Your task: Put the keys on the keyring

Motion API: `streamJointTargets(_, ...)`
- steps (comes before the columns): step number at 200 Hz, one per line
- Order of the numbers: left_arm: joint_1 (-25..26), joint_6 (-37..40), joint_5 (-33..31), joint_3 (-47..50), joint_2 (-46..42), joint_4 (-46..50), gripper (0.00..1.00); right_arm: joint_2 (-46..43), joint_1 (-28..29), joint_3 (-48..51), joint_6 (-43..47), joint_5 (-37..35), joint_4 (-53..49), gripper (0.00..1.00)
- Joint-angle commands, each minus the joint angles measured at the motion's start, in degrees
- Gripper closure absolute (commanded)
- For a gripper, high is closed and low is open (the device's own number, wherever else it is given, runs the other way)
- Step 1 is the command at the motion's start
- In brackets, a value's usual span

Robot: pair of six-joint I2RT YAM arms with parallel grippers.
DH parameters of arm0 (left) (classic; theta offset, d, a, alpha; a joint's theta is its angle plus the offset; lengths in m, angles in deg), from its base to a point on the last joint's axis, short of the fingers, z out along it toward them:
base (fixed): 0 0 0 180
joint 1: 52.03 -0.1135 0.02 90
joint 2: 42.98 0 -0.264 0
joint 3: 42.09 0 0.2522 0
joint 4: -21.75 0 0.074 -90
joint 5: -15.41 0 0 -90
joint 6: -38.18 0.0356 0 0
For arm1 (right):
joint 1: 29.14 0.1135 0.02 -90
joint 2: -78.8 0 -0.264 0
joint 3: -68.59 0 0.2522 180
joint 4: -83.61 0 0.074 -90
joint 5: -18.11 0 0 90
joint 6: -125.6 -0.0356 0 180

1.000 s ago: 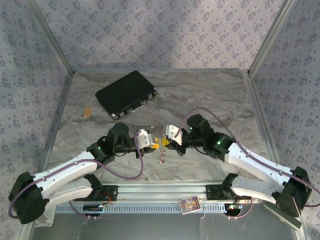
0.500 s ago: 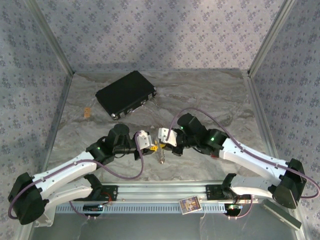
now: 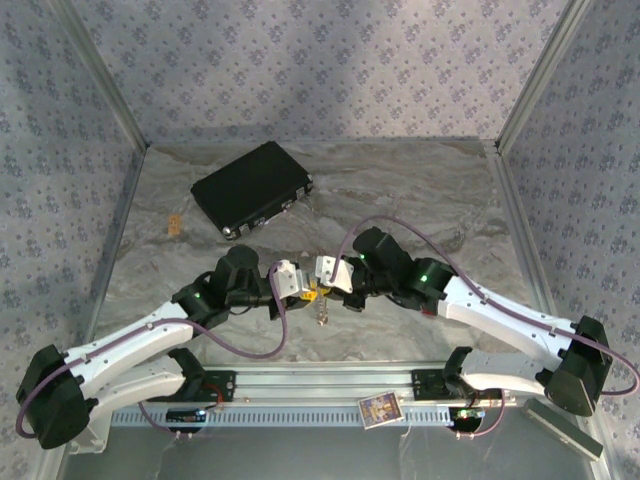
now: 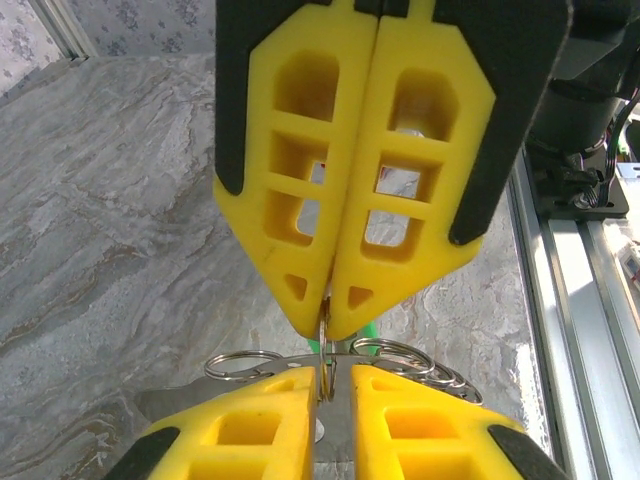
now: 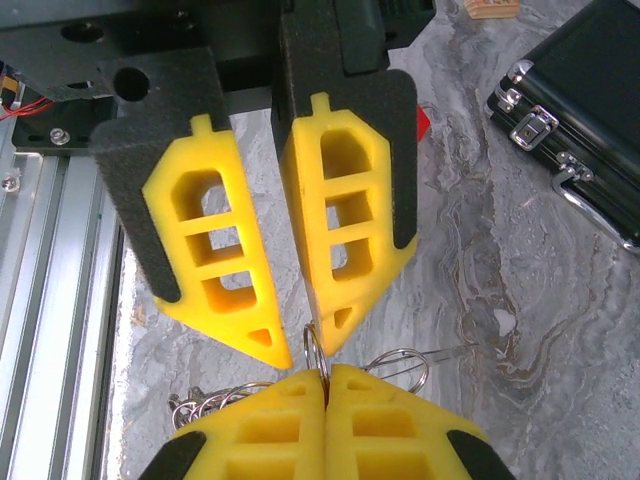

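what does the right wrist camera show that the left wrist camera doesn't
Right wrist alone: the black case with silver latches at upper right, a tan scrap at the top edge, and the left tool face-on, its yellow fingers parted.

Left wrist alone: the right tool face-on, shut on the keyring, and a glimpse of green behind its tips.

Both: the two tools meeting tip to tip, silver rings fanned between them, the marbled table and the aluminium rail.

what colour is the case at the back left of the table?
Black, with silver metal latches and corner fittings: the case shows best in the right wrist view.
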State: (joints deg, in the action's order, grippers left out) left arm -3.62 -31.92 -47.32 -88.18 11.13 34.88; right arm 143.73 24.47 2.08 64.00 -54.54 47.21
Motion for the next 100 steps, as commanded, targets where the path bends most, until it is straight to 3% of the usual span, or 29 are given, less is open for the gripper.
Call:
streamJointTargets(1, 0.3, 0.0, 1.2, -1.7, 0.2, -1.2, 0.89, 0.5, 0.7, -1.7, 1.0, 1.5, -0.3, 1.0)
streamJointTargets(25, 0.3, 0.1, 1.1, -1.6, 0.1, -1.5, 1.0, 0.6, 1.0, -1.7, 0.9, 2.1, 0.0, 1.0)
streamJointTargets(50, 0.2, 0.0, 1.1, -1.3, -0.4, -1.7, 1.0, -0.2, 0.5, -1.0, -0.2, 2.3, 0.6, 1.0)
streamJointTargets(68, 0.2, -0.8, 0.4, -0.3, -1.1, -3.2, 1.0, -2.5, -1.0, 1.3, -2.2, 2.4, 2.7, 0.73)
streamJointTargets(100, 0.3, -5.0, -0.6, 2.7, -2.1, -9.1, 1.0, -6.3, -1.8, 5.7, -3.5, 0.1, 5.4, 0.68)
